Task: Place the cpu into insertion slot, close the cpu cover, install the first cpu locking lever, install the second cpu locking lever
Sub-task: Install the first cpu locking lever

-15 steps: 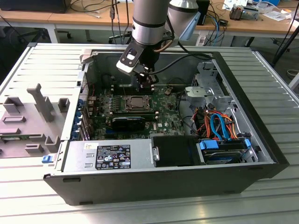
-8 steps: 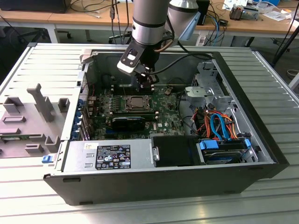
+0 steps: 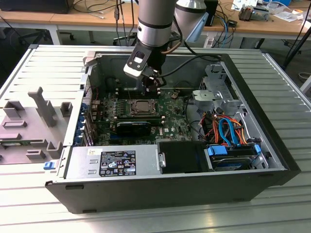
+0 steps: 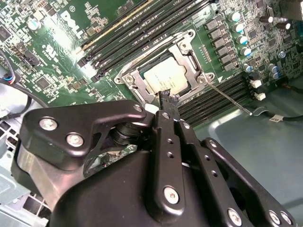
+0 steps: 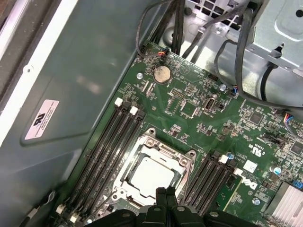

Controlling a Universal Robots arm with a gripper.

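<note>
Within silvery cpu cover [image 4: 156,53], pale square cpu [image 4: 165,78]

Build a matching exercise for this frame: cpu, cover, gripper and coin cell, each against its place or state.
Things:
1. cpu
2. cover
3. gripper
4. coin cell

Places or states:
A. round, on the green board near the black cables
B. fingers together, above the frame's edge
C. silver square showing through the central cut-out
D. silvery frame lying down around the chip

Pairs: 1-C, 2-D, 3-B, 4-A
</note>
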